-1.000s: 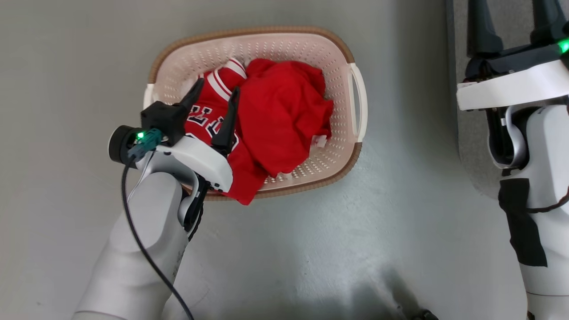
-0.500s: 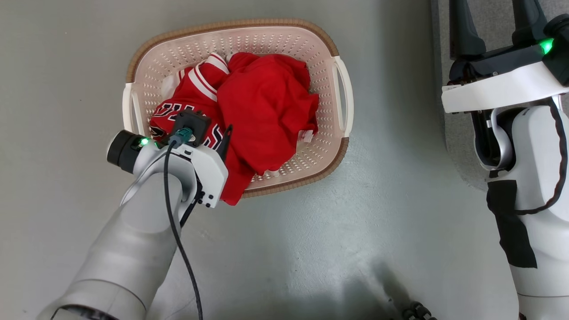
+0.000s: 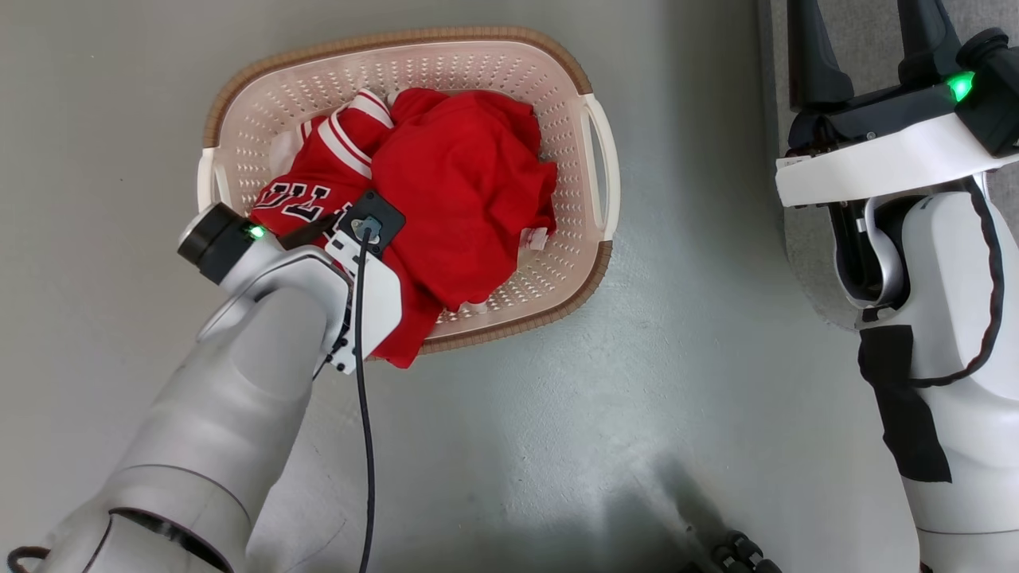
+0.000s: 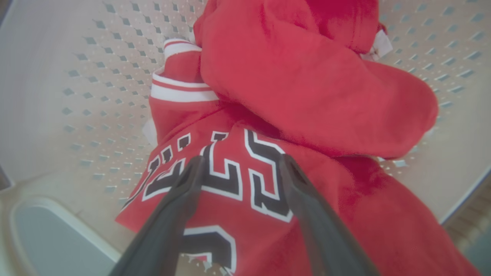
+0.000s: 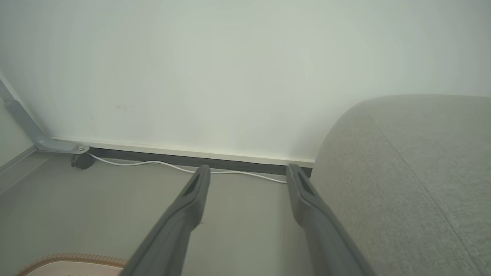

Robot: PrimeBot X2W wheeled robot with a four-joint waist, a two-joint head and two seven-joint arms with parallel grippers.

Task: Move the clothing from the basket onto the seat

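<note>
The cream perforated basket (image 3: 398, 41) stands on the floor and holds the clothing: a plain red garment (image 3: 462, 183) lying partly over a red jersey (image 3: 306, 187) with black-and-white lettering. In the left wrist view my left gripper (image 4: 239, 163) is open, its fingers pointing down at the jersey (image 4: 230, 184) and straddling the lettering, beside the plain garment (image 4: 307, 96). I cannot tell whether the tips touch the fabric. My right gripper (image 3: 864, 32) is open and empty over the edge of the grey seat (image 3: 806, 247), which also shows in the right wrist view (image 5: 402, 172).
Grey floor surrounds the basket. The right wrist view shows a pale wall, a white cable (image 5: 153, 163) along the baseboard, a grey metal leg (image 5: 23, 122) and the basket's rim (image 5: 73, 258). A dark object (image 3: 740, 553) sits at the head view's bottom edge.
My left gripper has tipped downward and lowered into the basket over the jersey. The head camera has shifted, so the basket sits further left in view. The right gripper is unchanged.
</note>
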